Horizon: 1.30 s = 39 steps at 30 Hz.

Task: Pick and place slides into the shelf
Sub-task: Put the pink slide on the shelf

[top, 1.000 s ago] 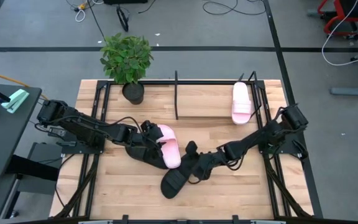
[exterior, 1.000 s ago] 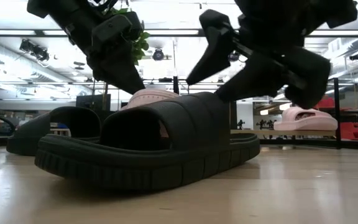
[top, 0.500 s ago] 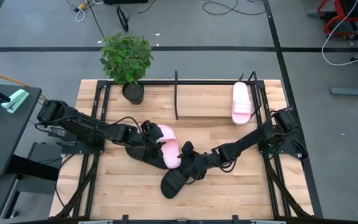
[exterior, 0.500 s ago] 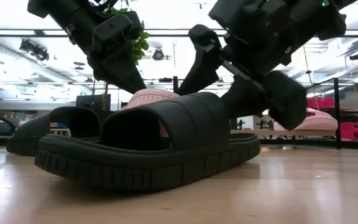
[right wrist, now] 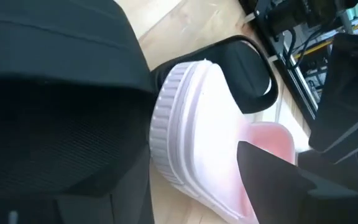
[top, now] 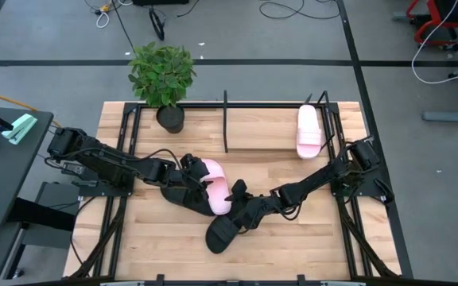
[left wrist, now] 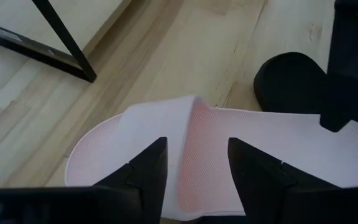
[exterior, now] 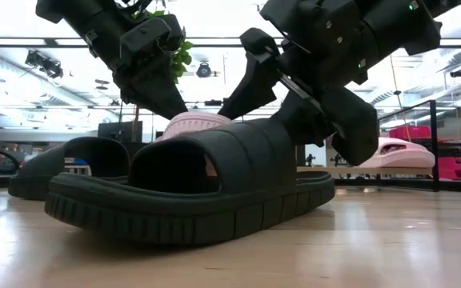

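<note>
A pale pink slide [top: 217, 191] lies mid-table, partly over a black slide [top: 173, 195]. My left gripper [left wrist: 194, 171] hangs open over the pink slide's strap [left wrist: 197, 134], one finger on each side. A second black slide [top: 223, 230] rests sole-down nearer the front edge. My right gripper [exterior: 302, 112] is open and comes down slanting from the right. Its fingers are spread toward the pink slide's heel end, behind that black slide's strap [exterior: 238, 152]. Another pink slide [top: 308, 131] lies in the shelf [top: 226, 123] at the far right. My left gripper's fingers [left wrist: 148, 171] stand just over the pink slide's strap; whether they touch it, I cannot tell. My right gripper's fingers [exterior: 350, 128] stand behind the near black slide's strap, with the pink slide's heel end in view between them; I cannot tell if they touch it.
A potted plant [top: 163, 75] stands at the far left corner beside the shelf. The shelf's thin black rods [left wrist: 67, 43] run along the far side. Bare wood lies between the shelf posts and along the front edge [top: 308, 246].
My right gripper has moved toward the table's left and down, nearing the pink slide's heel end, still open. The slides and my left gripper have kept still.
</note>
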Motion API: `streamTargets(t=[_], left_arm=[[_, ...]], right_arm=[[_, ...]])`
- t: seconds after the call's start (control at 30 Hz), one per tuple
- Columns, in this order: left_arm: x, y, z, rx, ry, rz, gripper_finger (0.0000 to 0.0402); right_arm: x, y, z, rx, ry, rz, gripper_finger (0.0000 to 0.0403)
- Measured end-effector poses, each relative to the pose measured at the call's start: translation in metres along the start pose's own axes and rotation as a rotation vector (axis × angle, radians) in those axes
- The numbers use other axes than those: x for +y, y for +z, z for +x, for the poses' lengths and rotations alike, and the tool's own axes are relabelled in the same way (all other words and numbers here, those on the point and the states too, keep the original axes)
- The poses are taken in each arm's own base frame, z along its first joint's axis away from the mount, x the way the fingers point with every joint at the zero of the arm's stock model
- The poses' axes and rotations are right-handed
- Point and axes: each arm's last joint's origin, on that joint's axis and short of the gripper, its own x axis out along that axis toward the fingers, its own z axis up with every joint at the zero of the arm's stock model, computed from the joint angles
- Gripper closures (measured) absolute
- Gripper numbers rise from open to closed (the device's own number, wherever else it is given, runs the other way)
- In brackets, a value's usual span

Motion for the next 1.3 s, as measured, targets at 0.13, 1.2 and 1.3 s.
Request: streamTargets(t=[0.13, 1.2, 1.3], left_arm=[[0.000, 0.000, 0.000, 0.000, 0.000, 0.000, 0.0224], [0.000, 0.000, 0.000, -0.002, 0.003, -0.025, 0.0226], [0.000, 0.000, 0.000, -0.003, 0.003, -0.025, 0.0224]], right_arm=[[-0.003, -0.003, 0.002, -0.009, 0.021, 0.026, 0.0158], [-0.021, -0.021, 0.013, -0.051, 0.138, 0.105, 0.0159], [-0.022, -0.022, 0.013, -0.064, 0.153, 0.111, 0.0168]])
